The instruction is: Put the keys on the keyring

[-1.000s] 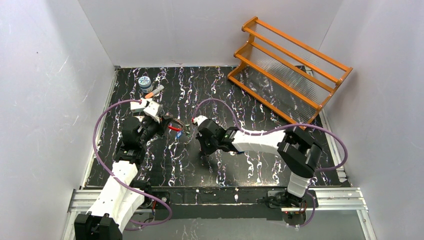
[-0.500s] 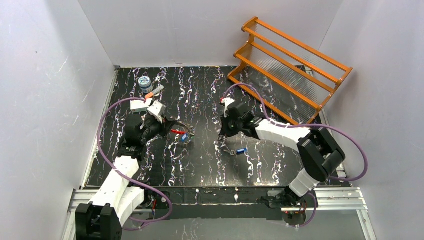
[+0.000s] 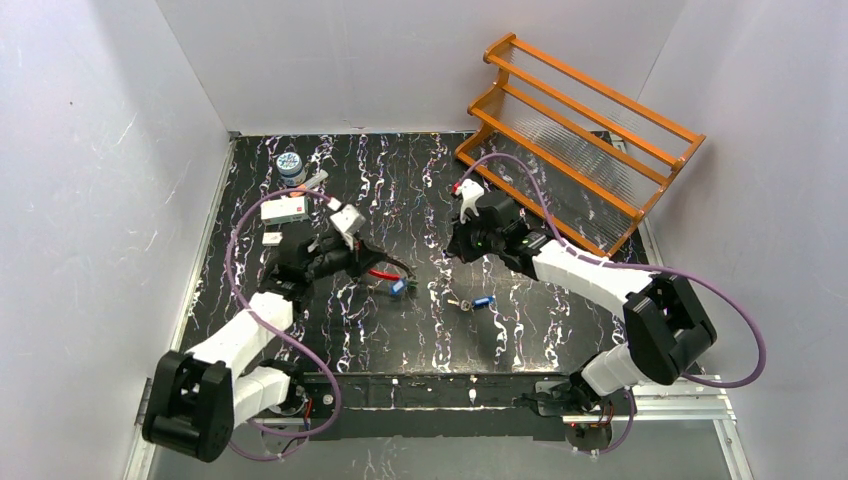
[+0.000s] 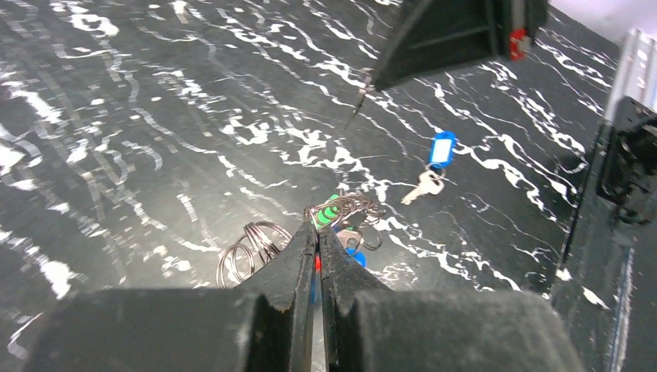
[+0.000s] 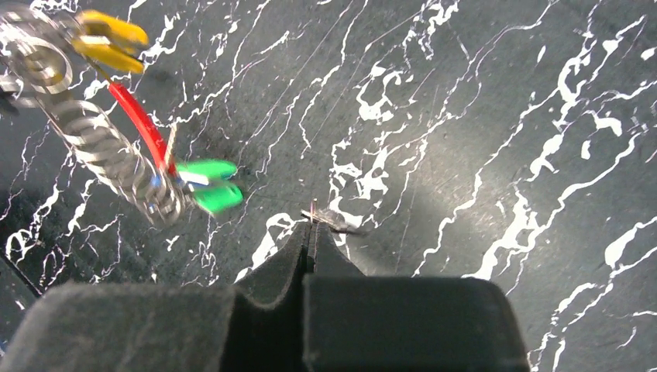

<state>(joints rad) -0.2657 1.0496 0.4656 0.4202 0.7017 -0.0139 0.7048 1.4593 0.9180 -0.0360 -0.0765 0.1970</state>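
Left hand [image 4: 317, 236] clamped shut on the keyring [image 4: 345, 211], with the tag bunch at centre of the top view, low over the counter [image 3: 560, 330]. Right hand [image 5: 311, 232] is closed, pinching a thin metal sliver [image 4: 358, 99]; can't tell what it is. Blue-tagged key [image 3: 472, 302] lies on the counter, lower centre, in front of the right hand and clear of both hands.
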